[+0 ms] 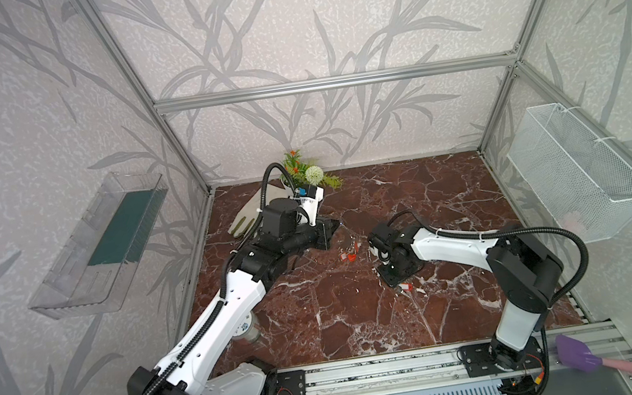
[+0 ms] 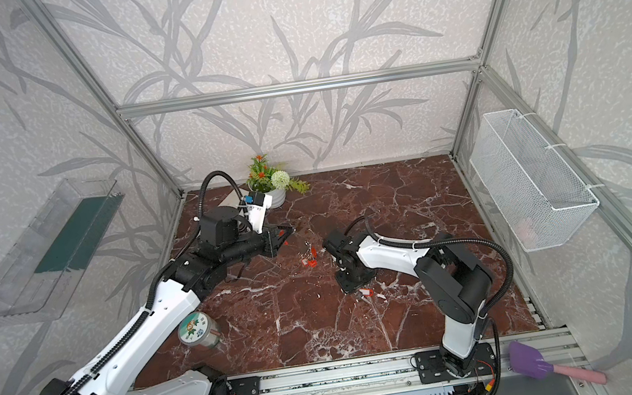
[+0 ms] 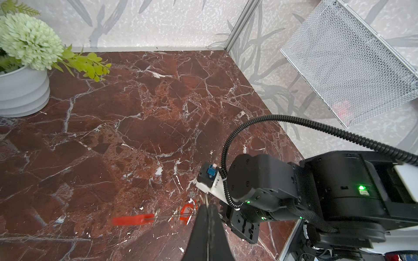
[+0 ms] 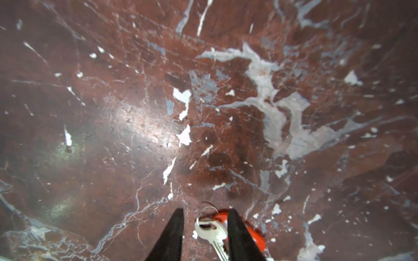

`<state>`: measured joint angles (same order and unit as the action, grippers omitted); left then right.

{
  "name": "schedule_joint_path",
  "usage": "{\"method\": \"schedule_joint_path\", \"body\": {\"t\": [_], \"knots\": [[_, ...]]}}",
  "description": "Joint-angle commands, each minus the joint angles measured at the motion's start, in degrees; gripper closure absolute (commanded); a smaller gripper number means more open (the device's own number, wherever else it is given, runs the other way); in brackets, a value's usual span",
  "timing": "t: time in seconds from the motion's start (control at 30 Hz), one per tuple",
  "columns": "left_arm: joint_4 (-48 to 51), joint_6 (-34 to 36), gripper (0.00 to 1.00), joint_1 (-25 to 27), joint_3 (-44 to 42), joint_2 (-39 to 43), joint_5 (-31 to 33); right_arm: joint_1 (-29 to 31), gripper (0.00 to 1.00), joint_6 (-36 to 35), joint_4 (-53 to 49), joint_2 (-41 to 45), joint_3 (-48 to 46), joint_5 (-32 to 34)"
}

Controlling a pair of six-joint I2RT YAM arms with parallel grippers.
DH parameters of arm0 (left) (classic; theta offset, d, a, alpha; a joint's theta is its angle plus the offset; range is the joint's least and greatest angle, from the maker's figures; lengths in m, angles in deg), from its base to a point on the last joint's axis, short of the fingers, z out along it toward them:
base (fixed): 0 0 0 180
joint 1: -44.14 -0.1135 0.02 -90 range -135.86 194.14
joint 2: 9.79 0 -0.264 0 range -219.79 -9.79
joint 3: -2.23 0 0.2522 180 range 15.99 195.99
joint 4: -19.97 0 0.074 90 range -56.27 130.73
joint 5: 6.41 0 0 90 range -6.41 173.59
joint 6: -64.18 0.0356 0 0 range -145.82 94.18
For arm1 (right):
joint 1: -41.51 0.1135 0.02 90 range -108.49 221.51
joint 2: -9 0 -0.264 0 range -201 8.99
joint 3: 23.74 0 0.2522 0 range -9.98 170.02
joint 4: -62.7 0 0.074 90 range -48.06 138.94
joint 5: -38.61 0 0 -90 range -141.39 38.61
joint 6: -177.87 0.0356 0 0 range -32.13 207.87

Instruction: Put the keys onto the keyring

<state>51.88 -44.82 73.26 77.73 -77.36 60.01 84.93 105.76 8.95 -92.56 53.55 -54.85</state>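
My left gripper (image 3: 207, 204) is shut on the thin grey wire of the keyring (image 3: 133, 219). Several keys (image 3: 185, 211) with red-orange tags hang on that wire close to the fingertips. In both top views this gripper (image 1: 336, 226) (image 2: 292, 231) is held above the table's middle, with the hanging keys (image 1: 349, 254) (image 2: 309, 260) just below it. My right gripper (image 4: 204, 214) points down at the table, open. A loose silver key (image 4: 210, 230) with a red tag lies between its fingers; it also shows in both top views (image 1: 406, 287) (image 2: 366, 293).
A potted plant (image 1: 305, 177) and a pale glove (image 1: 252, 216) stand at the back behind the left arm. A round tin (image 2: 198, 332) sits under the left forearm. A wire basket (image 1: 579, 174) hangs on the right wall, a clear tray (image 1: 98, 246) on the left wall.
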Motion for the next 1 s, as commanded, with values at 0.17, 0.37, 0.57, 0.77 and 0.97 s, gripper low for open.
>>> {"method": "schedule_joint_path", "body": {"t": [0.17,0.37,0.57,0.77,0.97], "knots": [[-0.09,1.68,1.00,-0.13,1.63,1.41,0.87,0.53,0.67,-0.07,-3.44,-1.67,0.51,-0.05],[-0.14,1.92,1.00,-0.12,2.16,0.63,0.45,0.53,0.67,0.21,-3.88,-2.40,0.76,0.36],[-0.33,1.99,1.00,-0.15,2.25,0.33,0.33,0.53,0.72,0.41,-4.83,-1.78,1.39,1.56],[-0.52,1.78,1.00,-0.14,1.90,0.39,0.17,0.53,0.74,0.31,-6.20,-1.19,2.48,2.54],[-0.51,1.65,1.00,-0.15,1.72,0.43,0.09,0.52,0.74,0.31,-6.71,-0.90,2.28,2.94]]}}
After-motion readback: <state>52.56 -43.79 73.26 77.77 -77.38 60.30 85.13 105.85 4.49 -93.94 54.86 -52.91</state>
